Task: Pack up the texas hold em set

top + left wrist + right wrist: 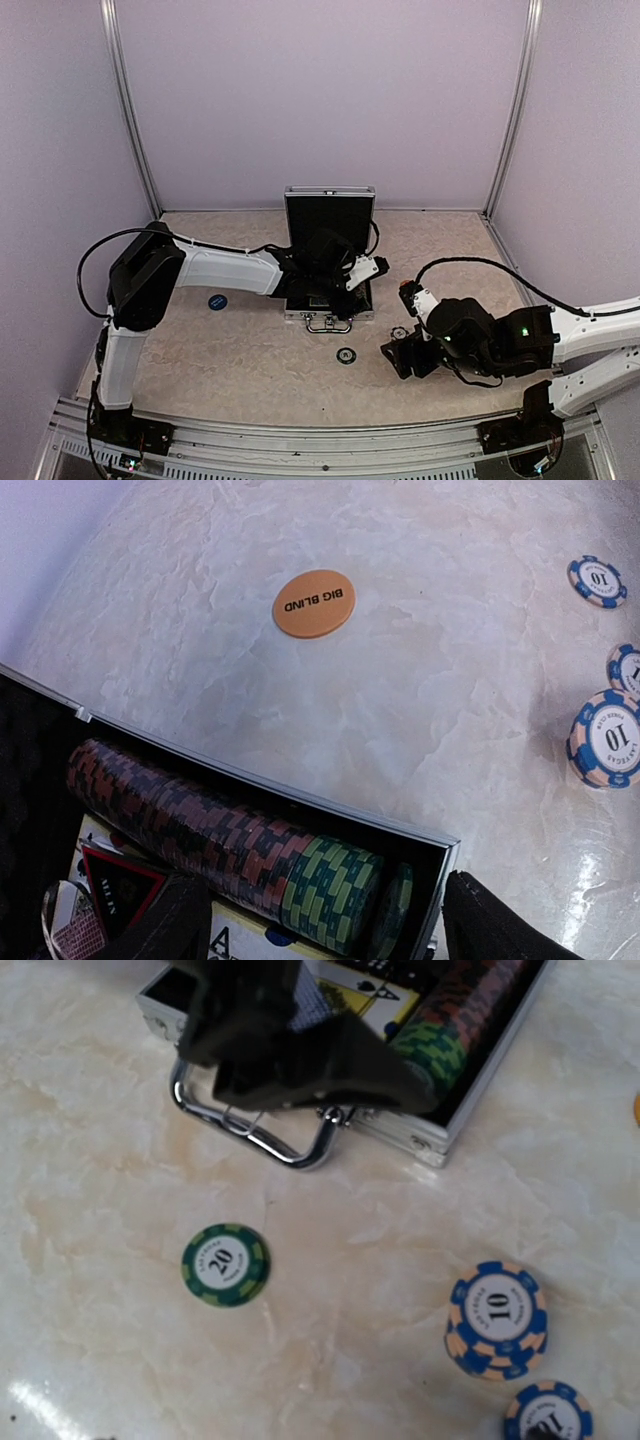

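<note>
Right now I am holding my left pincer [325, 885] over the open case [300, 802], its fingers [165, 925] standing wide apart and clasping nothing. Directly beneath it a row of striped chips [190, 815] is lying on edge along the case wall, red-and-black for most of its length and green at the end between the fingers. Nearer my wrist than the row, a card deck [240, 938] is showing an A. To this pincer's left the black-lined lid [330, 212] is standing upright. Ahead of the pincer, past the silver rim, an orange disc [314, 603] reading BIG BLIND is lying flat on the table [200, 600]. Ahead to the right, blue chips [608, 738] marked 10 are sitting, one lot stacked. Well behind the pincer, beside my forearm, a dark blue disc [217, 301] is resting.

I am hanging my right pincer [400, 350] close above the table, jaws spread wide with nothing between them. Straight ahead of it a green chip [225, 1265] marked 20 is lying flat, and beyond that the case's handle [265, 1140] is facing the pincer. Just to the pincer's right the blue stack [497, 1318] is standing, with another blue chip [548, 1422] beside it, nearer still. A dark blurred shape [280, 1040] is covering part of the case; what it is I cannot tell.
</note>
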{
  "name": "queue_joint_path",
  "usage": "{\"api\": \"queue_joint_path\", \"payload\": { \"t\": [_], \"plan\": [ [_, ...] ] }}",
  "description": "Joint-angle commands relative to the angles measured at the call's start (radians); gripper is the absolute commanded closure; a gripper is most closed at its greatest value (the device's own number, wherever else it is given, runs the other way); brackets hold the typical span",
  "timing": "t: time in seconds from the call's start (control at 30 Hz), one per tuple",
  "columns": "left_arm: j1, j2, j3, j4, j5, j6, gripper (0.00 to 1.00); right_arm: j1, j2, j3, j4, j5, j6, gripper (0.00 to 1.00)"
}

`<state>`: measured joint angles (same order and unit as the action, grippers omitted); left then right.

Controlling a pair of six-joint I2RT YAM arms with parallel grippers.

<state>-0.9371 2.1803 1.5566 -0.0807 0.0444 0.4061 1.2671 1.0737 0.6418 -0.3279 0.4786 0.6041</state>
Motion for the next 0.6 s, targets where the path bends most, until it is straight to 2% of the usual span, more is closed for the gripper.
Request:
{"api": "queue_joint_path", "payload": {
  "t": [0.0, 0.57],
  "plan": [
    [0.011, 0.041, 0.053, -0.019, -0.027, 0.017, 0.22, 0.002, -0.032, 0.016, -0.033, 0.025, 0.019, 0.13],
    [0.039, 0.044, 0.042, 0.034, -0.097, 0.010, 0.22, 0.000, -0.008, 0.016, -0.025, 0.022, 0.024, 0.13]
  ]
}}
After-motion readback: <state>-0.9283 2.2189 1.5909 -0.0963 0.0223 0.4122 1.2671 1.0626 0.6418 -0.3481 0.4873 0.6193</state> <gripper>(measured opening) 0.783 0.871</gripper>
